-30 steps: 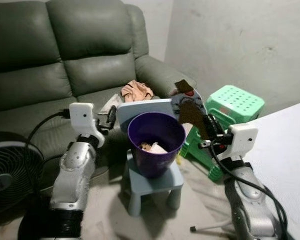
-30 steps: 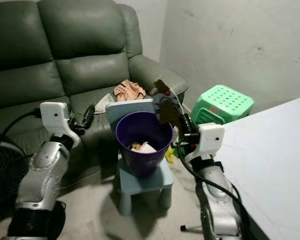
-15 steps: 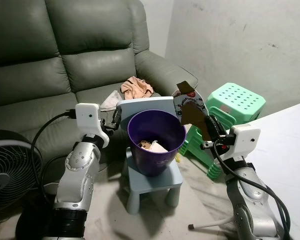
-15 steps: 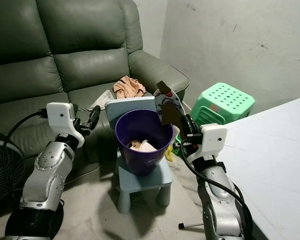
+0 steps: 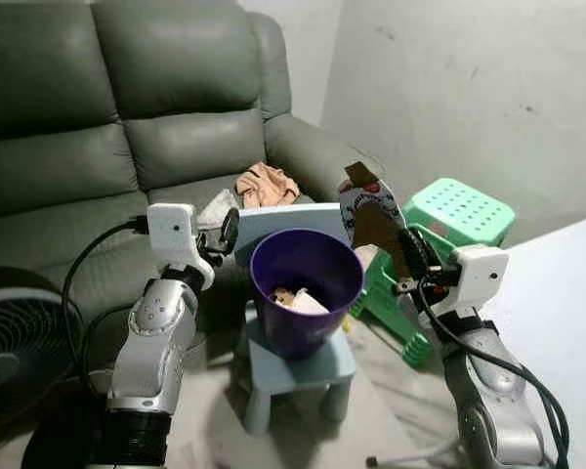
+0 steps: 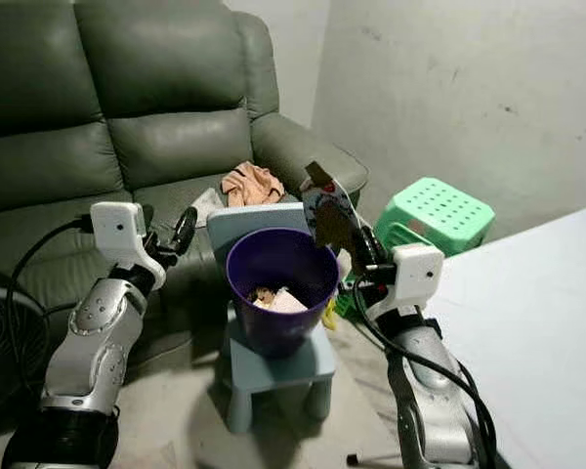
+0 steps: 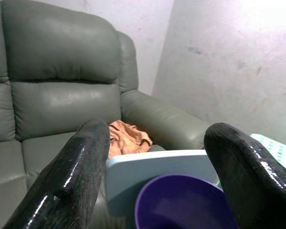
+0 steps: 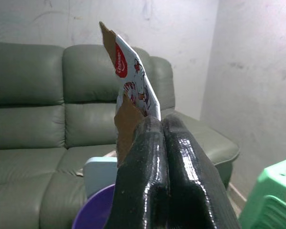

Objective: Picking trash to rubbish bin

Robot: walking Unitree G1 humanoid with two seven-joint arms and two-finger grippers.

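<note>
Purple plastic, the rubbish bin [image 5: 305, 293] stands on a small pale-blue child's chair [image 5: 298, 360], and everything else sits around it. Crumpled paper scraps [image 5: 295, 299] lie at the bottom of the bin. Just right of the bin's rim, the right gripper [image 5: 402, 256] has its black fingers [image 8: 155, 167] pressed tight on a torn piece of printed cardboard packaging [image 5: 369, 215], white and red on one face and brown on the other. The cardboard stands up from the fingertips, tilted towards the bin, its top edge above and just beside the right rim, not yet over the opening. Left of the bin, the left gripper [image 5: 225, 231] hangs level with the rim, its fingers [image 7: 71, 176] spread wide and holding nothing. Right of the bin, beyond the right arm, stands a green plastic stool [image 5: 449, 220] with a perforated top. Behind the bin, a grey-green leather sofa [image 5: 98, 127] carries a crumpled peach cloth [image 5: 266, 183] on its seat. Left of the bin, low by the floor, is a black fan [image 5: 20, 342].
</note>
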